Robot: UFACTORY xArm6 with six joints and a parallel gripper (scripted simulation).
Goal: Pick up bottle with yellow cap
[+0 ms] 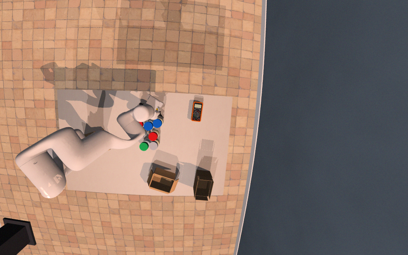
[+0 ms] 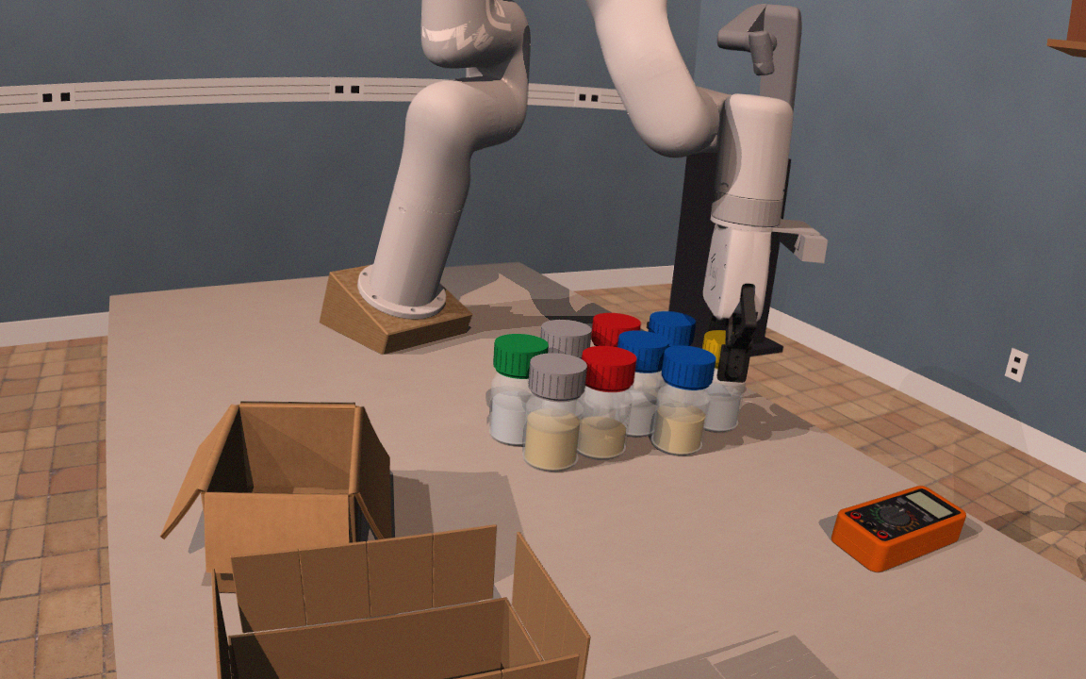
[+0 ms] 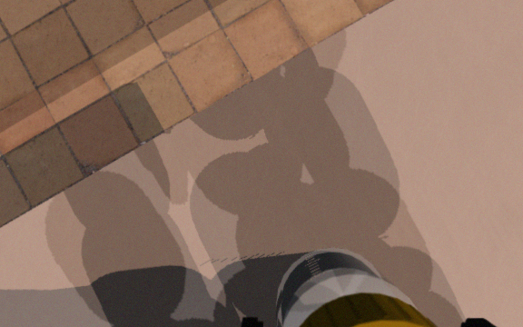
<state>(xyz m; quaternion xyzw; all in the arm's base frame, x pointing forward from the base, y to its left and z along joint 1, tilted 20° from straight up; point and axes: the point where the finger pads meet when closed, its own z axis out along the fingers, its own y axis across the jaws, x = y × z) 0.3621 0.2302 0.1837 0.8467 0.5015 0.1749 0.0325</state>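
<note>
The yellow-capped bottle (image 2: 713, 372) stands upright on the table at the far right end of a tight cluster of bottles. Its cap and shoulder show at the bottom of the wrist view (image 3: 352, 295). My gripper (image 2: 732, 350) is open and points down over it, with one dark finger in front of the cap and the fingertips at the bottom edge of the wrist view on either side of the bottle. Nothing is held. In the overhead view the wrist (image 1: 143, 111) hides the bottle.
Bottles with blue (image 2: 687, 396), red (image 2: 607, 396), grey (image 2: 555, 405) and green (image 2: 518, 384) caps stand close beside it. An orange multimeter (image 2: 898, 525) lies to the right. Two open cardboard boxes (image 2: 285, 481) (image 2: 395, 607) stand in front. The table edge runs just beyond the bottle.
</note>
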